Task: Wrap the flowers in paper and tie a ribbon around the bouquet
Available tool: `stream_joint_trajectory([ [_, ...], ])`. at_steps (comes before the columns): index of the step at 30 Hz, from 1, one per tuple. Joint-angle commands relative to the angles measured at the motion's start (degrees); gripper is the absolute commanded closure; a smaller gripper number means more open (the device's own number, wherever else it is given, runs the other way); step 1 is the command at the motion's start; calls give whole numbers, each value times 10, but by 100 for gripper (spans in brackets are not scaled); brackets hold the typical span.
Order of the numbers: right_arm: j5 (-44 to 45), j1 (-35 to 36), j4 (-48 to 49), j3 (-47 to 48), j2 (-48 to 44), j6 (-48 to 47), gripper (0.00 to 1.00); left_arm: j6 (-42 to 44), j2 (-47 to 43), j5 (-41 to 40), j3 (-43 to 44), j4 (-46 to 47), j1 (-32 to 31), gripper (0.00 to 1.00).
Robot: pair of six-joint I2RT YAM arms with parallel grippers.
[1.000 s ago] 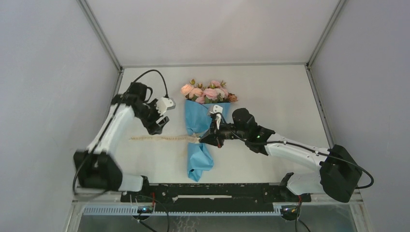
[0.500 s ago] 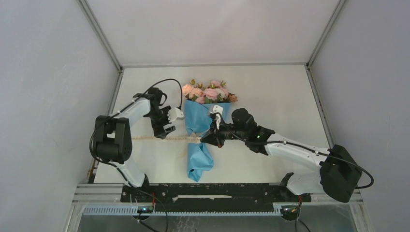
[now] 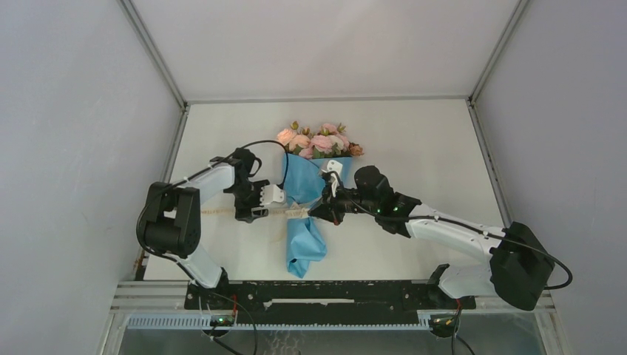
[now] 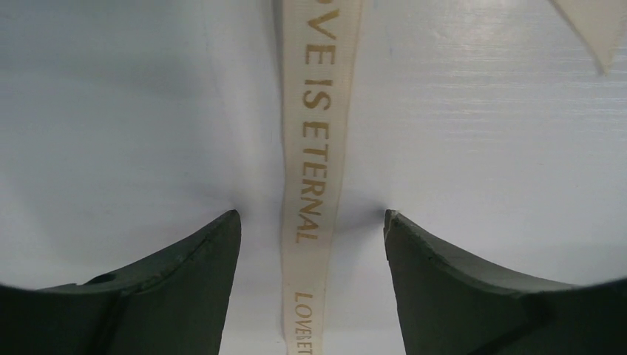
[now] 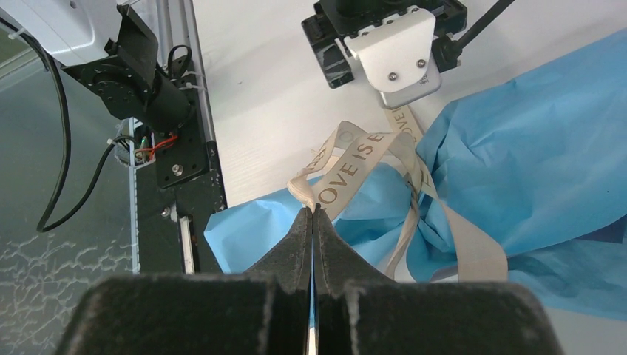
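Though untouched, ribbon (image 4: 316, 148) midway between left gripper's (image 4: 310, 222) parted fingers (image 4: 200, 285), its loop pinched by right gripper (image 5: 311, 214).

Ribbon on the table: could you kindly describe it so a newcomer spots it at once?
Find the blue paper bouquet at the centre of the table. From its narrow waist the ribbon trails left. It is the only cream strip, printed LOVE IS ETERNAL in gold.
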Motion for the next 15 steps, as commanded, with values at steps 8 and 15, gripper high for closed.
stream_joint_trajectory([
  [8,28,-6,-22,22,-58,-14,100,-27,-11,-5,-1,51,-2,92],
  [15,21,-5,-7,22,-48,-3,100,-61,-44,-4,-33,42,-1,100],
])
